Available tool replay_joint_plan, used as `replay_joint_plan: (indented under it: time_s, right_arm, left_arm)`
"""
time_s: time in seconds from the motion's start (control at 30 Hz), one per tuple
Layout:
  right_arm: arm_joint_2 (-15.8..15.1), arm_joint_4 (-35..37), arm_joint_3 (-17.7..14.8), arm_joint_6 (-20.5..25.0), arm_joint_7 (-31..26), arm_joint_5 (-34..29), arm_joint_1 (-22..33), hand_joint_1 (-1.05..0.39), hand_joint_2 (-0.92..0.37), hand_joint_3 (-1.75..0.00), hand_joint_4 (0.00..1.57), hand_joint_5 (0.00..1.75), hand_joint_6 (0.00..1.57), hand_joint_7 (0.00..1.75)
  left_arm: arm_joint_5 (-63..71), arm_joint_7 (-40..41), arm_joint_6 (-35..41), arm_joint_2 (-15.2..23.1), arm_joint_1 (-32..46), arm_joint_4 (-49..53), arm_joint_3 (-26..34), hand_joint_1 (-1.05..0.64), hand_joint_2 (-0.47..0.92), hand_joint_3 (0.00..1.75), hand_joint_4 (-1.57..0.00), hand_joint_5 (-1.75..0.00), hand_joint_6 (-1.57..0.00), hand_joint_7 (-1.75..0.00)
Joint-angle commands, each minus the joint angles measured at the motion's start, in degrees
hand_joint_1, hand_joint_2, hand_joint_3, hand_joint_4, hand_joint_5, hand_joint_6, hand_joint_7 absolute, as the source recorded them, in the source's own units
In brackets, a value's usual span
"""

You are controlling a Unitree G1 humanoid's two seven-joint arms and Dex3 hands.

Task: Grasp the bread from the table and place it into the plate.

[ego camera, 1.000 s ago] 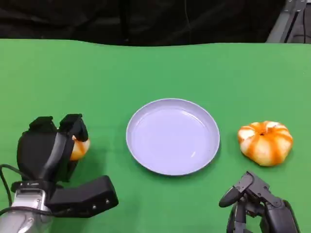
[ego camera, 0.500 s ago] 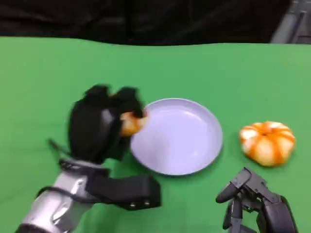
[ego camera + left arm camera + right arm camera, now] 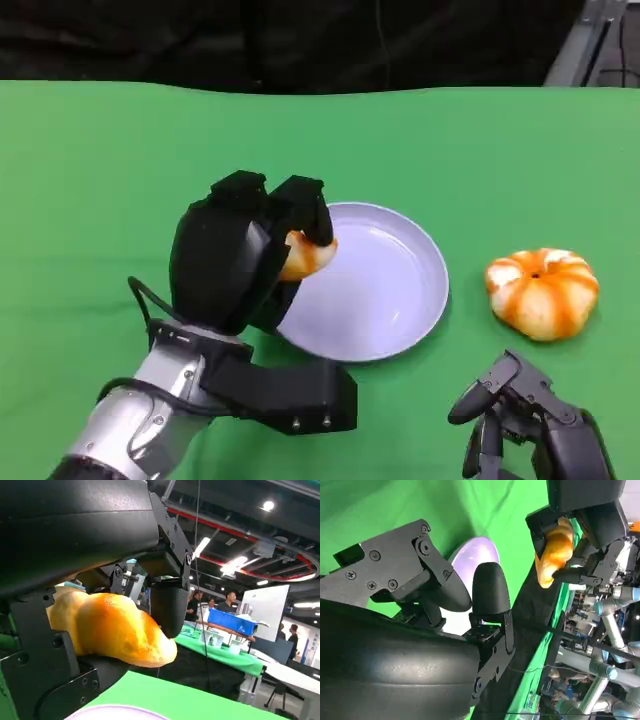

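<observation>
Left hand with one bread over one plate.

The left hand holds the bread above the plate's left rim, a striped bun lying well to its right.

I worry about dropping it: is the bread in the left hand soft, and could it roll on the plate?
The bread looks light and probably soft; the left hand holds it with no visible denting. Its rounded, tapered shape may rock slightly, but the plate has a raised rim, likely stopping it.
</observation>
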Motion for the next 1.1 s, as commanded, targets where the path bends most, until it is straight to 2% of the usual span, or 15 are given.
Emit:
replay_joint_plan:
  time_s: [0.03,0.27,0.37,0.53,0.6,0.63,0.67,0.7,0.77,0.8,0.87,0.9,0.93,0.97,1.1]
  right_arm:
    - [-0.2,-0.4,0.1,0.0,-0.1,0.4,0.4,-0.19,-0.69,-1.43,0.79,1.75,0.46,1.75]
    - [-0.3,-0.8,0.3,0.5,-0.2,0.0,0.5,-0.19,-0.68,-1.44,0.8,1.75,0.46,1.75]
    - [-0.4,-0.8,0.4,0.5,0.1,0.2,0.5,-0.19,-0.68,-1.44,0.8,1.75,0.46,1.75]
    - [-0.4,-0.9,0.5,0.7,0.1,0.3,0.6,-0.19,-0.68,-1.45,0.8,1.75,0.47,1.75]
    - [-0.4,-1.0,0.6,0.8,0.1,0.3,0.6,-0.19,-0.67,-1.44,0.8,1.75,0.47,1.75]
    - [-0.4,-0.9,0.6,0.7,0.1,0.3,0.6,-0.19,-0.67,-1.44,0.8,1.75,0.47,1.75]
    - [-0.4,-0.8,0.5,0.6,0.1,0.3,0.5,-0.19,-0.67,-1.44,0.8,1.75,0.47,1.75]
    - [-0.5,-0.8,0.5,0.5,0.0,0.3,0.5,-0.19,-0.67,-1.44,0.8,1.75,0.47,1.75]
    - [-0.5,-0.8,0.5,0.5,0.0,0.3,0.5,-0.19,-0.68,-1.44,0.79,1.75,0.47,1.75]
    - [-0.5,-0.9,0.5,0.6,0.0,0.3,0.6,-0.19,-0.68,-1.44,0.79,1.75,0.47,1.75]
    - [-0.4,-1.0,0.6,0.8,0.0,0.3,0.6,-0.19,-0.68,-1.44,0.79,1.75,0.47,1.75]
    - [-0.4,-1.2,0.6,1.1,0.1,0.3,0.7,-0.19,-0.68,-1.44,0.79,1.75,0.47,1.75]
    - [-0.4,-1.4,0.7,1.4,0.1,0.3,0.8,-0.19,-0.68,-1.43,0.79,1.75,0.47,1.75]
    - [-0.4,-1.5,0.7,1.6,0.1,0.2,0.8,-0.19,-0.68,-1.43,0.79,1.75,0.47,1.75]
    - [-0.5,-1.7,0.7,1.7,-0.2,-0.2,0.7,-0.19,-0.68,-1.43,0.79,1.75,0.47,1.75]
  left_arm:
    - [0.2,-1.9,-0.9,-2.4,-3.8,4.3,-2.5,-0.03,0.03,1.61,-1.1,-1.75,-0.89,-1.74]
    - [-0.8,-3.2,-2.9,-4.2,-6.4,9.1,-3.7,-0.04,0.1,1.47,-1.08,-1.75,-0.87,-1.75]
    - [-1.5,-6.1,-1.2,-7.0,-10.4,16.5,-4.4,-0.05,0.13,1.37,-1.07,-1.75,-0.86,-1.75]
    - [-2.9,-9.6,0.9,-8.7,-13.7,21.4,-4.6,-0.06,0.19,1.27,-1.03,-1.75,-0.84,-1.73]
    - [-4.2,-13.6,2.3,-9.4,-14.9,22.3,-4.3,-0.07,0.3,1.08,-0.9,-1.68,-0.83,-1.43]
    - [-5.2,-17.5,3.7,-9.4,-15.2,21.7,-4.2,-0.06,0.31,1.04,-0.88,-1.66,-0.83,-1.35]
    - [-5.9,-20.2,4.7,-9.3,-15.4,21.1,-4.1,-0.13,0.44,0.81,-0.64,-1.29,-0.58,-0.98]
    - [-6.3,-22.1,5.5,-9.3,-15.4,20.5,-4.1,-0.15,0.55,0.61,-0.6,-1.09,-0.56,-0.72]
    - [-6.7,-23.8,6.4,-9.1,-15.3,19.6,-4.1,-0.16,0.68,0.38,-0.58,-0.9,-0.6,-0.42]
    - [-6.6,-24.7,7.0,-8.9,-15.2,18.9,-4.3,-0.16,0.7,0.34,-0.57,-0.88,-0.6,-0.37]
    - [-6.6,-25.8,7.9,-8.7,-15.0,18.0,-4.5,-0.22,0.75,0.27,-0.43,-0.8,-0.5,-0.25]
    - [-6.7,-31.6,10.0,-7.5,-14.7,15.6,-4.9,-0.23,0.76,0.24,-0.4,-0.79,-0.49,-0.23]
    - [-7.1,-36.7,11.8,-6.5,-14.3,13.4,-5.2,-0.55,0.84,0.31,-0.21,-0.51,-0.27,-0.14]
    - [-7.3,-40.6,13.2,-5.8,-13.9,11.5,-5.4,-0.78,0.89,0.38,-0.08,-0.24,-0.12,-0.08]
    - [-9.4,-48.7,15.4,-4.3,-12.5,6.5,-4.6,-1.0,0.92,0.47,0.0,-0.02,-0.01,-0.02]
